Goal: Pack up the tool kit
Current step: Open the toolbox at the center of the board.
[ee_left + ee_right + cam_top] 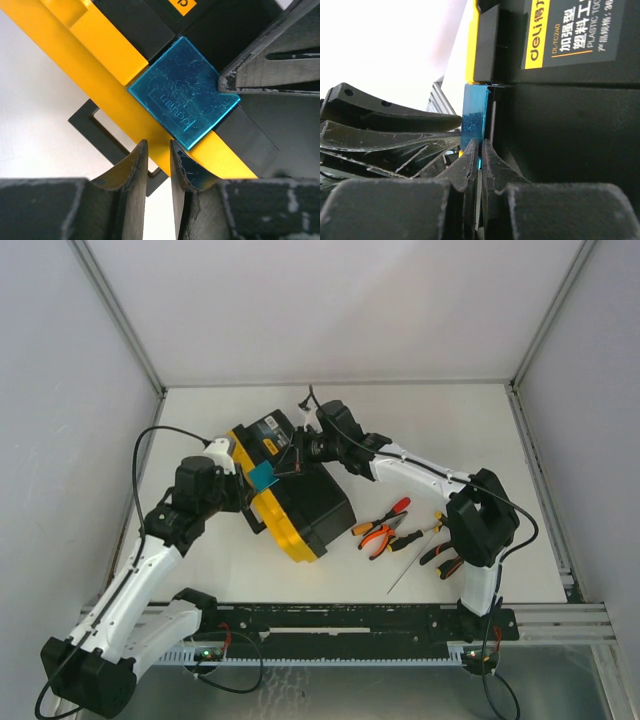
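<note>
Teal latch [184, 100] touches closed right gripper [478, 146], perhaps pinched; left gripper [159, 146] slightly parted; pliers [380, 536] beside.

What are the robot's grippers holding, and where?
The right gripper pinches the teal latch by its edge. The left gripper sits at the edge of the yellow lid; whether it grips cannot be told.
</note>
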